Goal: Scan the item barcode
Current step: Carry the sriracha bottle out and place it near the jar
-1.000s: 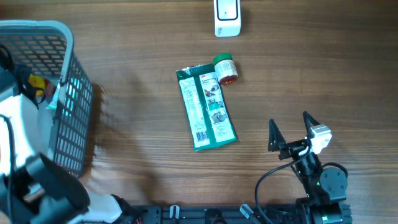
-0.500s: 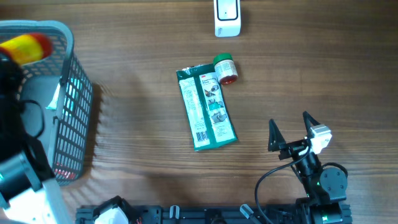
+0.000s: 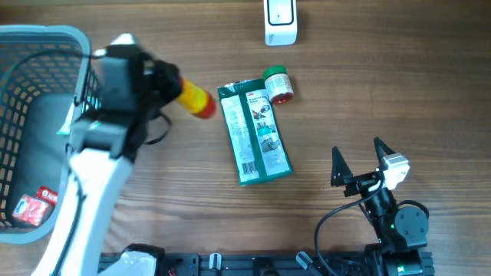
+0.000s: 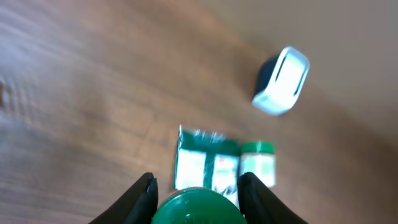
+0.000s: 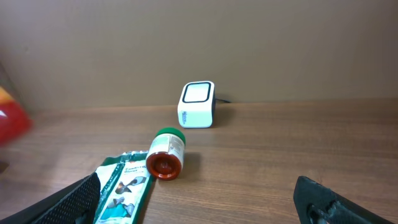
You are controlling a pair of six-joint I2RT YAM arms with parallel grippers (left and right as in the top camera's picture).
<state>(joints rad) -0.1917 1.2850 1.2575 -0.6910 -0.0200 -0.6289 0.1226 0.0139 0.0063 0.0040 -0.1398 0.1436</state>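
Left fingers (image 4: 138, 198) clamp a bottle (image 3: 197, 100) between basket (image 3: 46, 32) and packet (image 3: 255, 132); right fingers (image 3: 337, 164) gape; the left wrist view alone shows the bottle's green end.

Just ahead of the left gripper (image 3: 176, 90), the table (image 3: 192, 207) is taken up by the green packet (image 3: 255, 132) and the green-lidded jar (image 3: 278, 84), with the scanner (image 3: 281, 21) beyond. Bare wood is left beside them. Close behind, room is closed off by the plastic basket (image 3: 38, 31).
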